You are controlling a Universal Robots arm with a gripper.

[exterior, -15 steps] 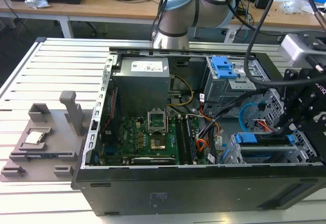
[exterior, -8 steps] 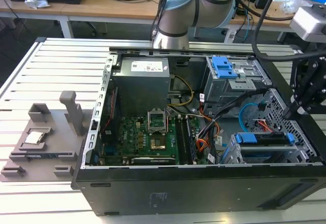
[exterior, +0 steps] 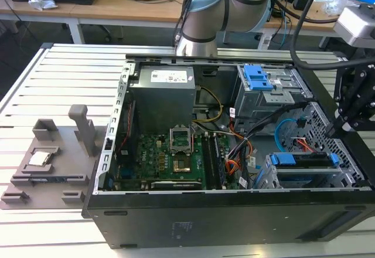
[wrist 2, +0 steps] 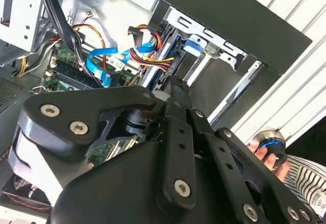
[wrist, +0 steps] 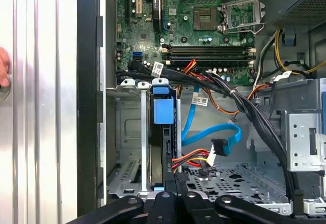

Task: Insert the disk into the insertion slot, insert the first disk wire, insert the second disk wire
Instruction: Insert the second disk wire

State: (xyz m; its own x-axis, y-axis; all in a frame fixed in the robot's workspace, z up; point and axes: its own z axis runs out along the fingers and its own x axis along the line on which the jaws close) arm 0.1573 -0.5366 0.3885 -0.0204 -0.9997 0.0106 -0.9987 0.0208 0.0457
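In the exterior view, the open computer case (exterior: 176,223) lies on the slatted table (exterior: 35,82). The disk (exterior: 307,163) sits in the insertion slot (exterior: 316,182) at the case's near corner on the exterior view's right. Its long axis runs across the view, with a blue tab at each end. The gripper (exterior: 348,120) hangs above, apart from it.

In the second wrist view, the gripper (wrist 2: 174,84) has its jaws clenched, with nothing seen between them. A person's hand (wrist 2: 267,155) rests outside the case.

In the first wrist view, the disk (wrist: 165,152) stands on edge in the insertion slot (wrist: 127,132). Its long axis runs from the gripper (wrist: 177,179) toward the motherboard (wrist: 204,25). The blue cable (wrist: 211,131) and the coloured wire bundle (wrist: 191,159) lie beside the slot, and the cable's plug is apart from the disk.
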